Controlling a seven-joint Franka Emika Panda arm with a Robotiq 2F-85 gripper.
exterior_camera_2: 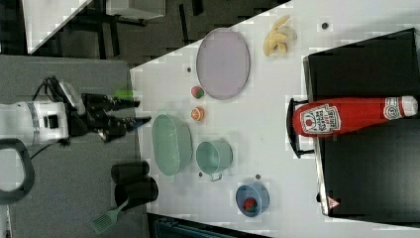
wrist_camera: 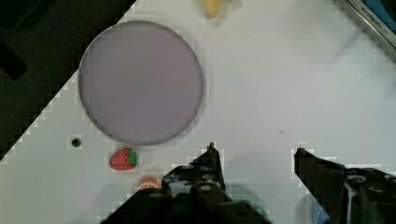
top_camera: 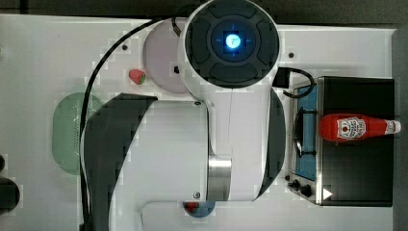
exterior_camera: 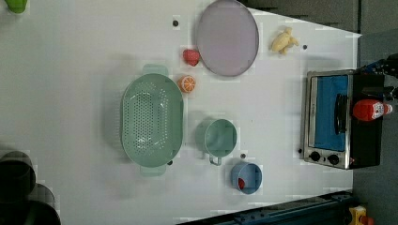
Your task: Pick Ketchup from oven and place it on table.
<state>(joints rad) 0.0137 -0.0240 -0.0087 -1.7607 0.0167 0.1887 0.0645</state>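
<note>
The ketchup lies on its side on the black top panel of the oven, not inside it; in the right view its white cap points toward the right view's right and its base overhangs the front edge above the door handle. In the top view the bottle lies across the oven roof, its base at the edge above the bluish glass door. The left view shows the oven standing on the tabletop near the left view's right edge.

The tool hangs well apart from the ketchup, its dark fingers spread with a clear gap between them and nothing in its grasp. In the wrist view the tool sits above bare white tabletop, with two fingertips well separated.

On the tabletop the left view shows a lilac plate, a strawberry just beside the plate's rim, an orange slice beside a green colander, a green cup, a blue bowl holding something red, and a yellow banana bunch near the plate. The robot's white arm covers the middle of the top view.
</note>
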